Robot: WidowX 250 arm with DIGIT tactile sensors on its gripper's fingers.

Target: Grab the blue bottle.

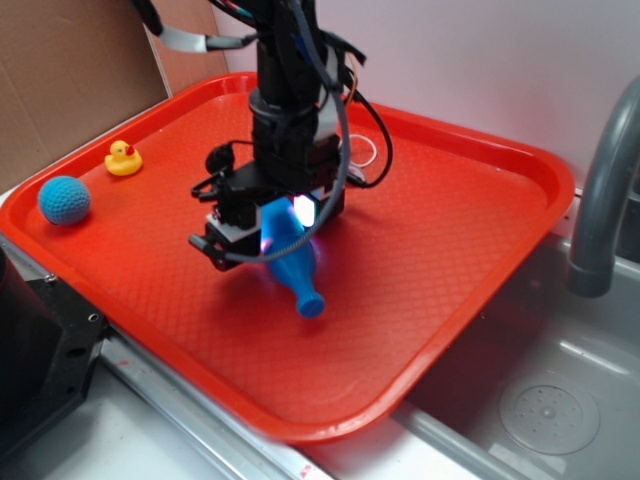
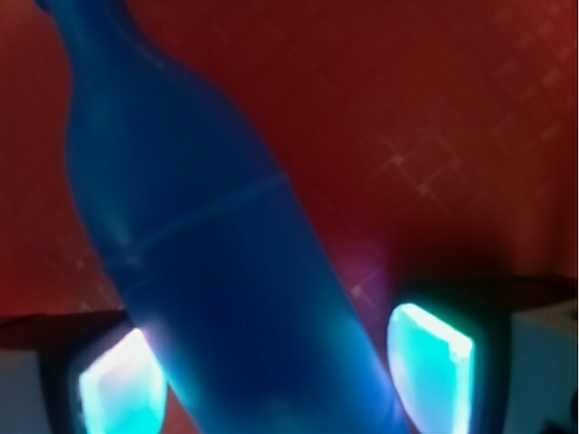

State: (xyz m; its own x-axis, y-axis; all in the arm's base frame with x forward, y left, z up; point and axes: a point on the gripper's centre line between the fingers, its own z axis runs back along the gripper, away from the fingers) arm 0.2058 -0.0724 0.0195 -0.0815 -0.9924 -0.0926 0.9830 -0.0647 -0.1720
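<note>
Pincer [image 1: 262, 238] sits low over the middle of the red tray [image 1: 480, 250], with the blue bottle [image 1: 290, 262] between its two fingers. In the exterior view the bottle's fat body is tucked up under the black arm and its narrow neck slants down toward the near right, the cap end close to the tray floor; whether it touches the floor cannot be told. In the wrist view the blue bottle [image 2: 217, 253] fills most of the picture, running from the upper left down to the lower middle. The left glowing pad [image 2: 122, 389] lies against or just beside the bottle's side, while the right glowing pad [image 2: 430, 366] stands a little apart from it, with a strip of red tray showing between. So the pincer is spread around the bottle rather than pinching it firmly.

Toward the far left of the tray stands a small yellow duck [image 1: 123, 158], and nearer on the left edge lies a round teal crocheted ball [image 1: 64, 200], both well apart from the arm. A grey tap [image 1: 600, 190] rises at the right, above a metal sink [image 1: 540, 410].
</note>
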